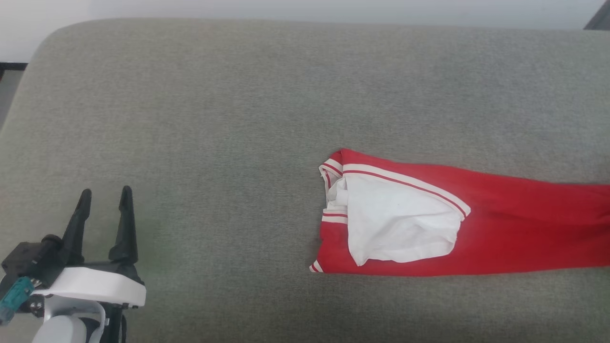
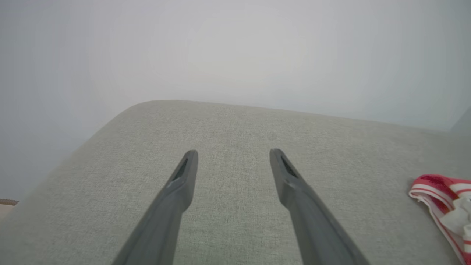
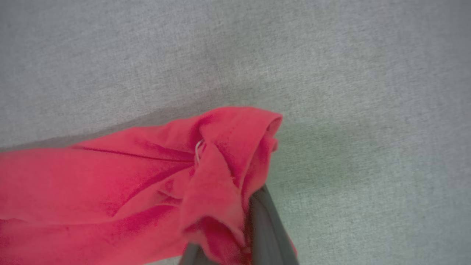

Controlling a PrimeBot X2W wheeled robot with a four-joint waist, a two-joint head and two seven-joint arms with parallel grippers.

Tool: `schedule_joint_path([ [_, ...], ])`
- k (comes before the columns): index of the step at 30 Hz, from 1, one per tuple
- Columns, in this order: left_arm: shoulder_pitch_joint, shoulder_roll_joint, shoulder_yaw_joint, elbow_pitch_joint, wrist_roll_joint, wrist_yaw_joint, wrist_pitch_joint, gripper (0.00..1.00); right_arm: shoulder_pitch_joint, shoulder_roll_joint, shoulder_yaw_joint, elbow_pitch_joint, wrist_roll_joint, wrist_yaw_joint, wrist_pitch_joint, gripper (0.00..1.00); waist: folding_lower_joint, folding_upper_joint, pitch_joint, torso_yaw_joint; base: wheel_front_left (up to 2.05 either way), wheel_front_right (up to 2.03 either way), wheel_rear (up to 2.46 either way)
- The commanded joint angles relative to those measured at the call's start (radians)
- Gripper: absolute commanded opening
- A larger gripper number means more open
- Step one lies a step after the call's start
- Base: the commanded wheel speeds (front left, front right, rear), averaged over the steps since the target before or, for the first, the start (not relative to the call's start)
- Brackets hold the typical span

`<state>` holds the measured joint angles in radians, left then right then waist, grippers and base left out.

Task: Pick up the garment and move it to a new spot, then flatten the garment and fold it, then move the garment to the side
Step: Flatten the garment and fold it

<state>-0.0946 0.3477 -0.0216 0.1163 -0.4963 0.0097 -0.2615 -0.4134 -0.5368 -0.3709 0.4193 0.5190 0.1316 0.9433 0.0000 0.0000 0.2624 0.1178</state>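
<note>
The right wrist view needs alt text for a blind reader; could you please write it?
The right gripper pinches a bunched edge of the red garment, which trails to the view's left across the grey fabric cushion.

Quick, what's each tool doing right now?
Left tool: open, holding nothing.
Right tool: closed on the red fabric T-shirt with white sleeves.

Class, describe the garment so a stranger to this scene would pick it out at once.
On the grey cushion, look right of centre, far from the left gripper with its open jaws. The garment lies stretched toward the right edge. Bright red cloth, white sleeve and striped trim set it apart.
</note>
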Motion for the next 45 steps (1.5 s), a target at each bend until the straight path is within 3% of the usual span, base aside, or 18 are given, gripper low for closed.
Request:
schedule_joint_path([
  [1, -0.012, -0.004, 0.005, 0.002, 0.011, -0.008, -0.004, 1.0, -0.014, -0.005, 0.001, 0.002, -0.002, -0.002, -0.008, 0.0, 0.0, 0.0, 0.005, -0.009, 0.0, 0.0, 0.0],
  [5, -0.022, -0.028, 0.03, 0.013, 0.043, -0.032, -0.004, 1.0, -0.028, -0.012, 0.03, 0.005, 0.006, -0.002, -0.012, 0.0, 0.0, 0.0, 0.008, -0.026, 0.0, 0.0, 0.0],
  [10, -0.028, -0.047, 0.058, 0.027, 0.065, -0.06, -0.004, 1.0, 0.002, 0.008, 0.093, -0.098, 0.077, -0.002, 0.015, 0.0, 0.0, 0.0, 0.003, -0.036, 0.0, 0.0, 0.0],
  [17, -0.025, -0.067, 0.08, 0.034, 0.089, -0.083, -0.004, 1.0, 0.059, 0.104, 0.2, -0.355, 0.197, -0.001, 0.086, 0.0, 0.0, 0.0, -0.008, -0.027, 0.0, 0.0, 0.0],
  [22, -0.042, -0.084, 0.064, 0.046, 0.106, -0.098, -0.004, 1.0, 0.067, 0.18, 0.296, -0.468, 0.201, -0.001, 0.116, 0.0, 0.0, 0.0, -0.012, 0.009, 0.0, 0.0, 0.0],
  [30, -0.083, -0.107, 0.026, 0.087, 0.116, -0.118, -0.004, 1.0, 0.023, 0.274, 0.453, -0.448, 0.159, -0.001, 0.094, 0.0, 0.0, 0.0, -0.021, 0.087, 0.0, 0.0, 0.0],
  [39, -0.112, -0.128, 0.012, 0.114, 0.115, -0.129, -0.004, 1.0, -0.032, 0.317, 0.565, -0.34, 0.131, -0.001, 0.037, 0.0, 0.0, 0.0, -0.029, 0.133, 0.0, 0.0, 0.0],
  [40, -0.114, -0.132, 0.015, 0.117, 0.112, -0.13, -0.004, 1.0, -0.046, 0.324, 0.581, -0.316, 0.131, -0.001, 0.017, 0.36, 0.0, 0.0, -0.031, 0.136, 0.0, 0.0, 0.0],
  [41, -0.113, -0.133, 0.016, 0.118, 0.112, -0.132, -0.004, 1.0, -0.051, 0.326, 0.588, -0.306, 0.131, -0.001, 0.01, 0.81, 0.0, 0.0, -0.032, 0.137, 0.0, 0.0, 0.0],
  [42, -0.11, -0.135, 0.019, 0.119, 0.107, -0.133, -0.004, 1.0, -0.053, 0.328, 0.595, -0.298, 0.136, -0.001, 0.006, 1.0, 0.0, 0.0, -0.034, 0.135, 0.0, 0.0, 0.0],
  [45, -0.094, -0.132, 0.031, 0.118, 0.103, -0.135, -0.004, 1.0, -0.063, 0.328, 0.608, -0.3, 0.152, -0.001, 0.002, 1.0, 0.0, 0.0, -0.042, 0.124, 0.0, 0.0, 0.0],
])
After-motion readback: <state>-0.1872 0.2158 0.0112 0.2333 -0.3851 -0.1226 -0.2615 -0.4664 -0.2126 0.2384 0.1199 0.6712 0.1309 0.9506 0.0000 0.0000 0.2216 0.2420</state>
